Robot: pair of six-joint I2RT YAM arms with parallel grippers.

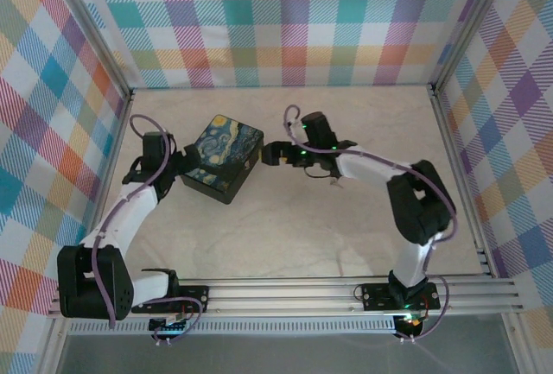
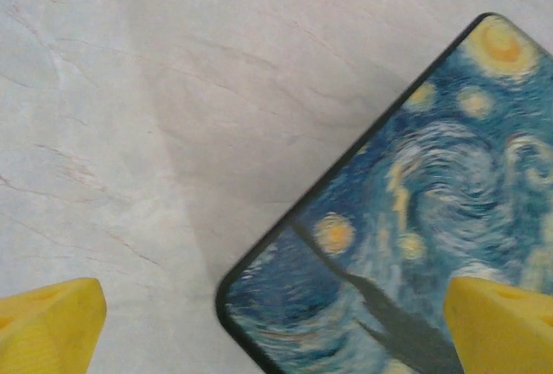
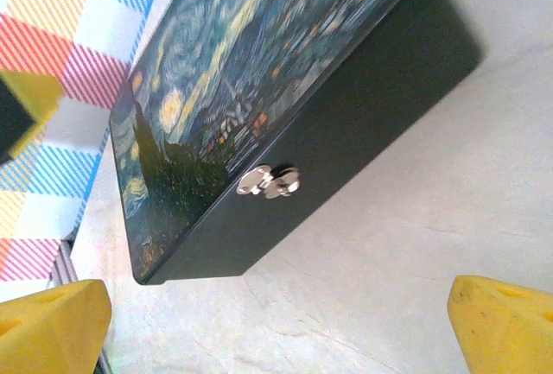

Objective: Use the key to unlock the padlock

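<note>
Early in the job, by the look of it: nothing picked up yet, no key in either tool. Left tool spread wide and holding nothing, just at the 9 o'clock side of the box, hanging over one corner of the painted lid. Right tool spread wide too, also bare, close to the box at 3 o'clock, facing the dark front wall with a small silver catch on it.

The padlock: not to be made out on the desk. Pointing which way, long side along which line: cannot tell.

Next, most likely: look for the key and pinch it with one tool, then hold the padlock steady with the other. Calls for a slow, neat pinch low on the desk. Easy to knock away or twist, being so little. After that, key lined up straight with the keyhole before any push or turn.
</note>
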